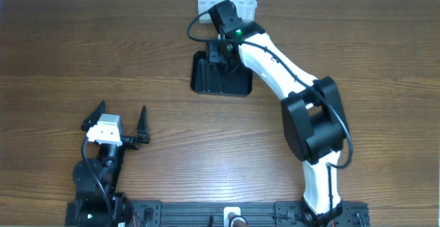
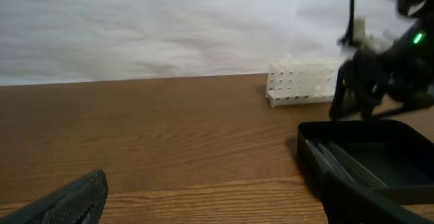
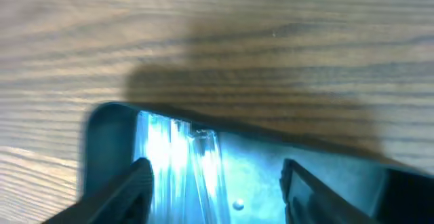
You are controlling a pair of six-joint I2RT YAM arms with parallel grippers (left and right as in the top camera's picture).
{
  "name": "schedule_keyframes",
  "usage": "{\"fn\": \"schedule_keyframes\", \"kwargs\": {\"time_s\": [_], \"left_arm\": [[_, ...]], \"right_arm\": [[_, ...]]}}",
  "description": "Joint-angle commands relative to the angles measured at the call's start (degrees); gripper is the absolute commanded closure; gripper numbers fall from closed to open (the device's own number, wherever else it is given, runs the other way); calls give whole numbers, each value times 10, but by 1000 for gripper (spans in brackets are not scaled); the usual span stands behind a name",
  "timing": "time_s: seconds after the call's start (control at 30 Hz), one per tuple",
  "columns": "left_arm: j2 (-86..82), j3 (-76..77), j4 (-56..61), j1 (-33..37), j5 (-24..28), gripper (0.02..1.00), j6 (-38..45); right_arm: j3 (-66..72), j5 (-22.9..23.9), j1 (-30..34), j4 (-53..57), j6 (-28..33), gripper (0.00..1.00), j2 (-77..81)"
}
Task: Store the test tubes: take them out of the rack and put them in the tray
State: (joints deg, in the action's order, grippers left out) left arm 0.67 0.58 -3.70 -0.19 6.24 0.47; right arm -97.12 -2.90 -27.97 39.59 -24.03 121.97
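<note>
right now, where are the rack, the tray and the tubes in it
rack [image 2: 298,83], left wrist view, front face
tray [image 1: 220,91], top view, front rim
tubes [image 3: 178,168], right wrist view, middle of the bundle

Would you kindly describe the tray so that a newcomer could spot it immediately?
On the wooden table, look to the far side from the robot. The tray lies just nearer the robot than the white test tube rack, under the right arm's tool. It is the low black open box with clear tubes lying inside.
</note>
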Motion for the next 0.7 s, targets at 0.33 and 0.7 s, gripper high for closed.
{"fn": "schedule_keyframes", "kwargs": {"time_s": [0.33, 0.7], "left_arm": [[-4, -2, -2, 3, 7, 20, 6], [-4, -2, -2, 3, 7, 18, 6]], "right_arm": [[1, 148, 68, -206, 145, 130, -127], [1, 146, 108, -338, 144, 38, -6]]}}
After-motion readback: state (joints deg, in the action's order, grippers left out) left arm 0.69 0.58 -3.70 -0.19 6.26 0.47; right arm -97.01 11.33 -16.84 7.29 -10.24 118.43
